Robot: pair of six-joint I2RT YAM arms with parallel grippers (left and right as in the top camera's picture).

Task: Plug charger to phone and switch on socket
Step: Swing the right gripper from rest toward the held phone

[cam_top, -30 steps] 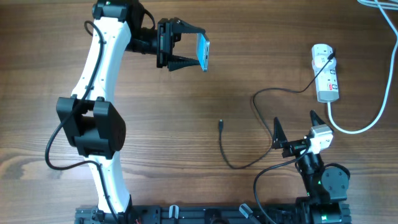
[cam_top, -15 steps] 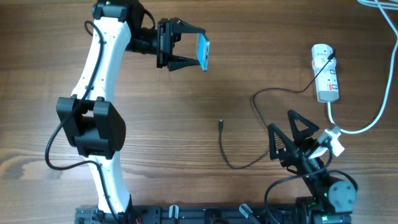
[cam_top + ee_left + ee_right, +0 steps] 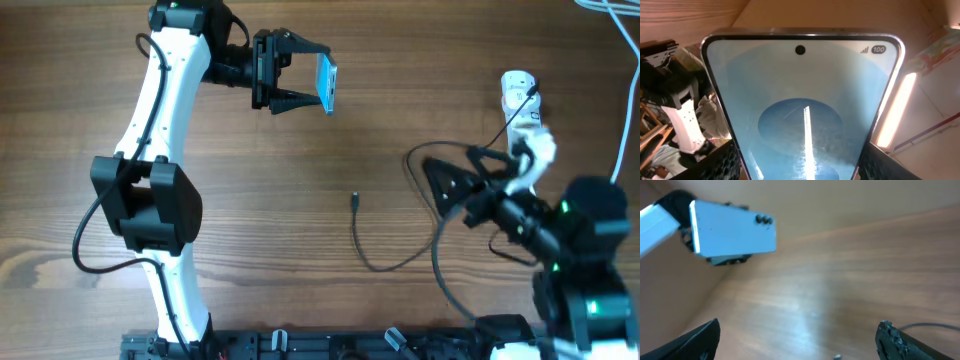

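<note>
My left gripper (image 3: 305,78) is shut on the phone (image 3: 327,83) and holds it on edge above the table's back middle. In the left wrist view the teal-blue screen (image 3: 802,100) fills the frame between the fingers (image 3: 800,170). The right wrist view shows the phone's pale back (image 3: 735,232). The black charger cable (image 3: 385,262) lies looped on the table, its connector tip (image 3: 355,200) free at the centre. My right gripper (image 3: 437,180) is open and empty, right of the tip. The tip also shows in the right wrist view (image 3: 838,356), low between the open fingers (image 3: 800,345). The white socket (image 3: 514,86) is partly hidden by the right arm.
The socket's thick white cord (image 3: 628,120) runs along the right edge. The left arm (image 3: 160,120) stretches along the table's left side. The right arm's body (image 3: 585,225) stands at the right.
The right arm has risen from the front right and swung back and left, now above the cable beside the socket. The left arm and phone have not moved.
</note>
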